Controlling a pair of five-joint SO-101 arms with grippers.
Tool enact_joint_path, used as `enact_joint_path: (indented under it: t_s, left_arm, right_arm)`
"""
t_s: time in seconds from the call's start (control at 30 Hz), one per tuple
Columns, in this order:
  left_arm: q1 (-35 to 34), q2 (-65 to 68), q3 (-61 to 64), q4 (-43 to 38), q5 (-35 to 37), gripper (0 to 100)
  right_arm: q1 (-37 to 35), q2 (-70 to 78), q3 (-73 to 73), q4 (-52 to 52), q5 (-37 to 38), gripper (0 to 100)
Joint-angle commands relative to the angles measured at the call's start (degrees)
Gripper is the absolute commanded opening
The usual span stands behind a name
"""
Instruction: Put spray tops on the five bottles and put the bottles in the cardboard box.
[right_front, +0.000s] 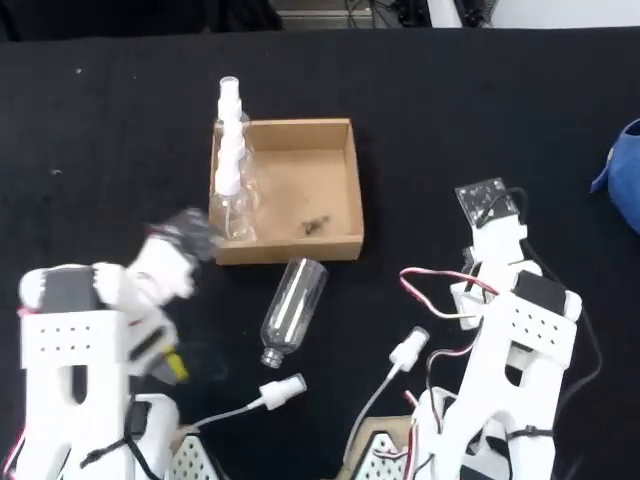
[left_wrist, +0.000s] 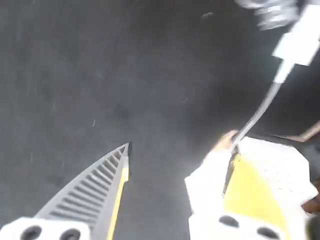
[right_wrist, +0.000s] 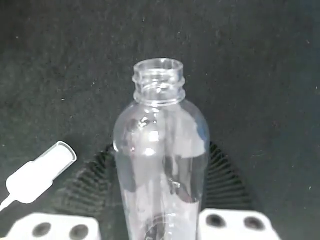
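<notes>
The right claw (right_wrist: 161, 149) is pinching a clear bottle (right_wrist: 160, 165). Its two dark fingers (right_wrist: 90, 185) press on both sides of the bottle. The bottle sticks out past the fingertips, and its open mouth points away from the claw. A white spray top (right_wrist: 39, 174) lies on the black table (right_wrist: 260, 60) just beside this claw, off to one side of the bottle and not touching it.

The left claw (left_wrist: 177, 145) is partly open, with bare table showing between its fingers. A second spray top (left_wrist: 299, 44) lies ahead of it and off to one side. Its thin tube (left_wrist: 260, 112) runs back toward the tip of the yellow and white finger (left_wrist: 235, 195). I cannot tell if they touch.

Farther out, between the two arms, a bare bottle (right_front: 293, 308) lies on its side. Past it sits the cardboard box (right_front: 290, 248). In the box, three bottles (right_front: 232, 205) with tops on stand in a row along the wall on the left claw's side.
</notes>
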Motion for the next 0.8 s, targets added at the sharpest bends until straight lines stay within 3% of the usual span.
enact_joint_path:
  t_s: [0.0, 0.1, 0.2, 0.43, 0.77]
  left_arm:
    - [20.79, -0.35, -3.21, 1.93, 8.7, 19]
    - [31.87, -0.44, -3.03, 0.88, 15.21, 19]
    - [38.02, -0.35, 0.48, -6.07, 20.4, 19]
    - [45.14, -0.35, 14.9, -24.79, 28.13, 19]
    - [50.86, 0.18, 21.41, -37.01, 32.7, 19]
  right_arm:
    - [-0.09, 0.13, 0.04, -1.05, -0.62, 13.1]
    - [-0.09, 0.13, -0.04, -1.05, -0.7, 13.1]
    - [2.64, 0.13, -0.13, -0.97, -0.53, 13.1]
    - [8.18, 0.13, -0.48, -1.58, -0.18, 13.3]
    - [8.09, 0.13, -0.4, -1.58, -0.18, 13.4]
